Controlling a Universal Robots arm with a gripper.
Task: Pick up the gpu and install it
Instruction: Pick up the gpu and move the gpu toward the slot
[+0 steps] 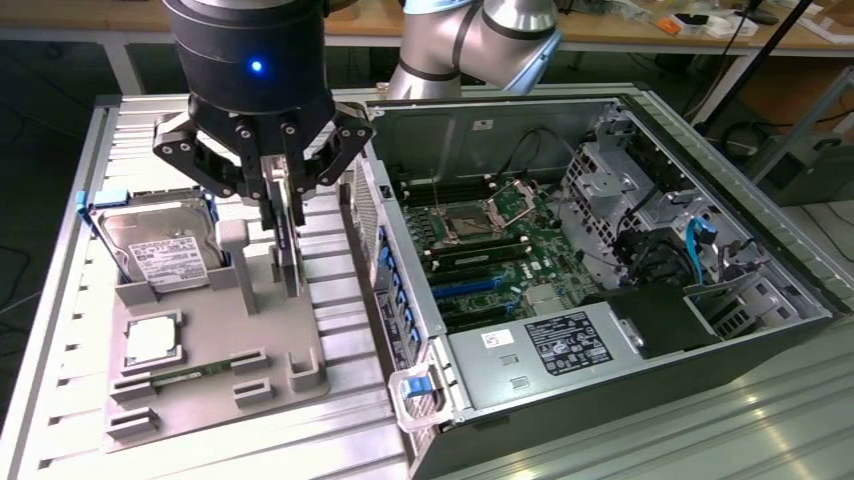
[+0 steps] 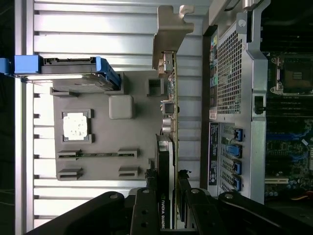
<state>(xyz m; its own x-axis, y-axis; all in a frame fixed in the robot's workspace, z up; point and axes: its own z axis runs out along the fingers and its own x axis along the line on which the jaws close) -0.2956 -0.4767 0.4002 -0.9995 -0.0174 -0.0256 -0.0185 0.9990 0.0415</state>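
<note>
The gpu (image 1: pixel 286 262) hangs on edge in my gripper above the grey fixture block (image 1: pixel 267 345), a thin dark card seen edge-on. In the wrist view the gpu (image 2: pixel 171 117) runs lengthwise, its silver bracket (image 2: pixel 171 29) at the far end and a black cooler at the near end. My gripper (image 1: pixel 284 222) hangs straight above the card, one finger on each side, pressed against it. In the wrist view my gripper (image 2: pixel 167 178) straddles the cooler end. The card's lower edge is clear of the fixture.
On the fixture block (image 2: pixel 132 132) lie a silver hard drive (image 1: pixel 167 250) in a blue-railed cradle, a CPU (image 1: pixel 154 340) and a green RAM stick (image 1: pixel 187 377). The open computer case (image 1: pixel 747 290) lies at the exterior view's right, motherboard (image 1: pixel 494 250) exposed, its perforated rear wall (image 2: pixel 230 73) close beside the card.
</note>
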